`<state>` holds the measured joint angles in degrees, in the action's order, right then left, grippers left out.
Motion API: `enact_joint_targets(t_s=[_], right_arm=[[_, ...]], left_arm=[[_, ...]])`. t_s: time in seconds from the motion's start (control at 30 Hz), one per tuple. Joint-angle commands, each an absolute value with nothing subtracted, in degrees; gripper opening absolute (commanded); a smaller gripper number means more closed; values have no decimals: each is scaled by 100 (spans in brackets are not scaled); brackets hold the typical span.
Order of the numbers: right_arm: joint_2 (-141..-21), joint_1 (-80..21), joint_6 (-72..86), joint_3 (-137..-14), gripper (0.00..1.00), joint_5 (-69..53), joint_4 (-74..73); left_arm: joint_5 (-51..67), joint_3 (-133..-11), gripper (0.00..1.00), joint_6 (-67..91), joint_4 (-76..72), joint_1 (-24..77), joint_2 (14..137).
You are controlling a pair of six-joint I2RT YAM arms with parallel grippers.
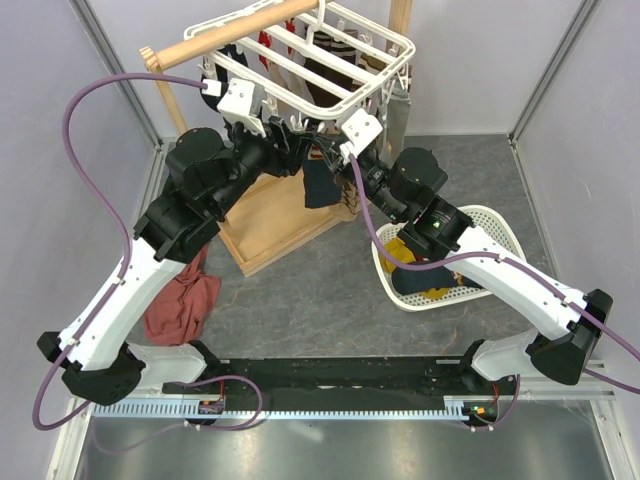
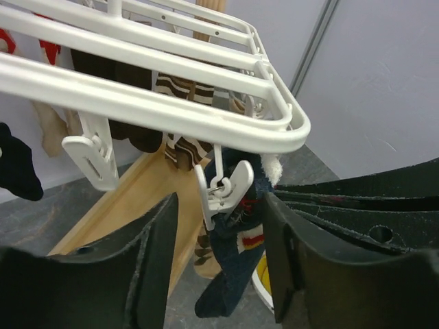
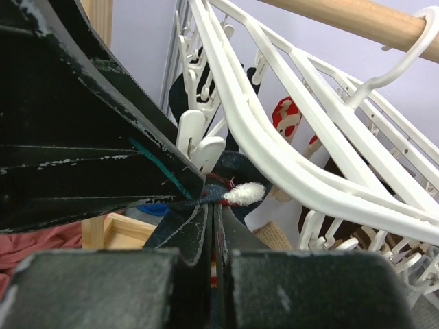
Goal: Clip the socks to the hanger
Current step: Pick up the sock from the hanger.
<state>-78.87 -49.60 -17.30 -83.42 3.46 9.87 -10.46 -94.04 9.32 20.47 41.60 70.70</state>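
The white hanger (image 1: 330, 85) hangs from a wooden pole. In the left wrist view, one of its white clip pegs (image 2: 223, 186) near the front corner is closed on the top of a dark navy sock (image 2: 233, 267) with a small red-and-white patch. The sock hangs straight down. My left gripper (image 2: 221, 205) is open, with its fingers (image 2: 154, 260) either side of that peg and apart from it. My right gripper (image 3: 218, 212) is shut on the sock's upper edge just under the peg (image 3: 199, 144), beside a white tuft (image 3: 245, 194). From above, both grippers meet under the hanger's front rail over the sock (image 1: 320, 185).
Other socks hang from pegs further back on the hanger (image 2: 171, 82). A white mesh basket (image 1: 500, 225) at the right holds mustard-yellow socks (image 1: 435, 293). The wooden stand base (image 1: 270, 225) lies below the hanger. A red cloth (image 1: 180, 305) lies on the floor at left.
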Motion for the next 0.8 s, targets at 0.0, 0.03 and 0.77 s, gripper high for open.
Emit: enact_joint_targets(t_s=[0.0,0.03,0.77], right_arm=[[-7893,-4957,-1591,-8552,0,281,1301],[-7875,-4957,-1582,-8543,0,299,1301],[-7366,-4948,-1503,-7981,58,914,1301]], left_arm=[[-1063,-9598,66,932,2066,4184,6794],[-1081,-9589,68,914,2057,4184,6742],[2601,-8121,70,1723,1038,1248,6011]])
